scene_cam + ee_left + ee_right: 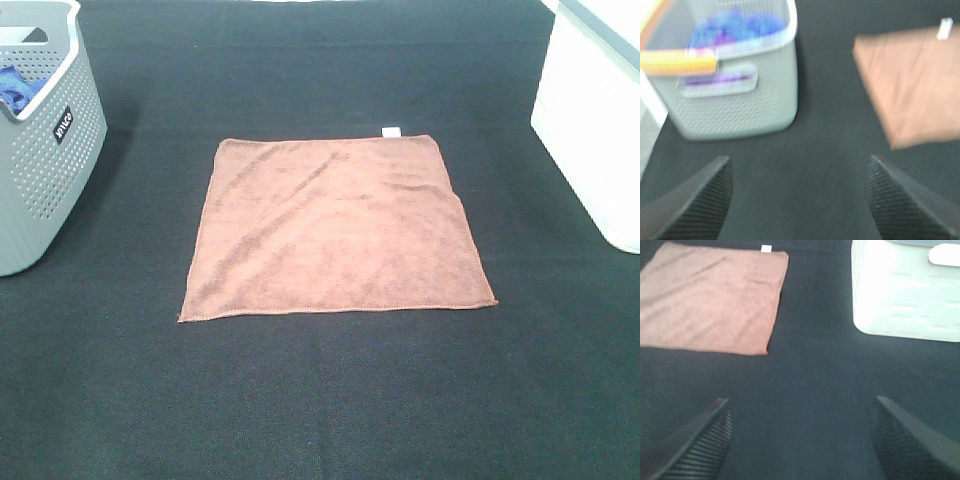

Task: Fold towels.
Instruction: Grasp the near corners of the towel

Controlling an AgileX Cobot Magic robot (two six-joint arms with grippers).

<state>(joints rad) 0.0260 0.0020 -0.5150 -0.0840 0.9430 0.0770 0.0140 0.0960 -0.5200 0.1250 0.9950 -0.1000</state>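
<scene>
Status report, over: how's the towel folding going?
Left gripper, right gripper: jaws open, empty. Brown towel flat, unfolded. Grey basket, white bin at sides, nothing blocking.

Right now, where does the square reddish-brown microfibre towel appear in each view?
Exterior high: towel lies flat mid-frame on the black mat, between the grey perforated plastic basket and the white plastic bin.
Left wrist: towel blurred, beside the basket, ahead of the open left gripper.
Right wrist: towel beside the bin, ahead of the open right gripper.
Shared landmark: the small white tag on its far edge.
</scene>
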